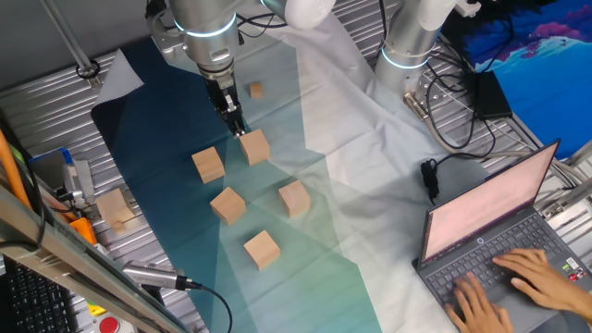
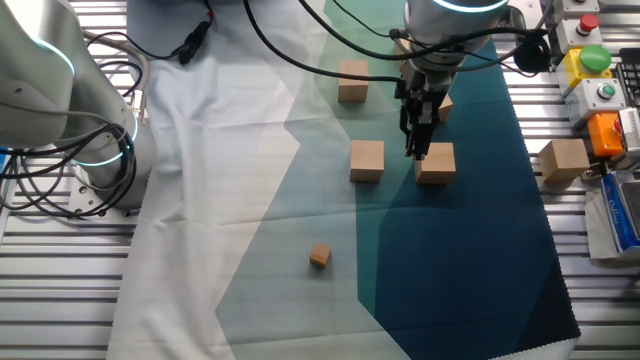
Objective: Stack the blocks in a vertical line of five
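- All five plain light-tan wooden cubes lying loose on the teal-and-white cloth (image 1: 176,111) over the tabletop, zero stacked so far.
- Black two-finger tool (image 1: 235,126) well above and just beside the farthest cube (image 1: 254,146), on its far-left edge. Can't tell whether fingers apart or together, too dark and thin in both views. Looks to be holding nothing.
- Off-centre like that, risks landing a finger on top of the cube or shoving it sideways instead of straddling it.
- Nearest neighbour cube (image 1: 208,165) sitting close on the left, so easy to clip with a sloppy approach.
- Soft, creased cloth as a base: probably a leaning tower by the fourth or fifth level.
- Possible mix-ups: much smaller wooden cube (image 1: 255,90) farther back, plus a similar tan block (image 1: 116,208) off the cloth at far left.
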Controlling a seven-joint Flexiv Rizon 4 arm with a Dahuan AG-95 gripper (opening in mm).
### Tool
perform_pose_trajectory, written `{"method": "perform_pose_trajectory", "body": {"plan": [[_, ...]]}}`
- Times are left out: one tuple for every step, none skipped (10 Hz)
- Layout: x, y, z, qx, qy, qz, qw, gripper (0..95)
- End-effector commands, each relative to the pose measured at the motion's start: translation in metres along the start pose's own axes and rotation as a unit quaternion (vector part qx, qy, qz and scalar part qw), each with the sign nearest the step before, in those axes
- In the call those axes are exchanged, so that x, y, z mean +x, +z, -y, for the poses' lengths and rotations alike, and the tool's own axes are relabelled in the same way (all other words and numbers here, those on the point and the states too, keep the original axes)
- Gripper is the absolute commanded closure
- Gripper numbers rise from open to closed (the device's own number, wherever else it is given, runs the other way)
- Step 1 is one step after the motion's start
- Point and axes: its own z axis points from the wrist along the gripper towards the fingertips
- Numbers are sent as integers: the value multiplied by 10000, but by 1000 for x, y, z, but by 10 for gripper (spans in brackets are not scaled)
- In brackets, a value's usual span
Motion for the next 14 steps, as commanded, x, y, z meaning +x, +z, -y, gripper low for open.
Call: {"method": "perform_pose_trajectory", "body": {"plan": [[0, 0, 0, -73, -40, 103, 9999, 950], [0, 0, 0, -39, -40, 100, 9999, 950], [0, 0, 0, -39, -40, 99, 9999, 950], [0, 0, 0, -38, -40, 99, 9999, 950], [0, 0, 0, -37, -40, 98, 9999, 950], [0, 0, 0, -37, -40, 98, 9999, 950], [0, 0, 0, -37, -40, 97, 9999, 950], [0, 0, 0, -37, -41, 97, 9999, 950], [0, 0, 0, -36, -61, 97, 9999, 950], [0, 0, 0, -36, -53, 96, 9999, 950], [0, 0, 0, -36, -53, 96, 9999, 950], [0, 0, 0, -36, -53, 96, 9999, 950], [0, 0, 0, -36, -53, 96, 9999, 950], [0, 0, 0, -35, -55, 96, 9999, 950]]}}
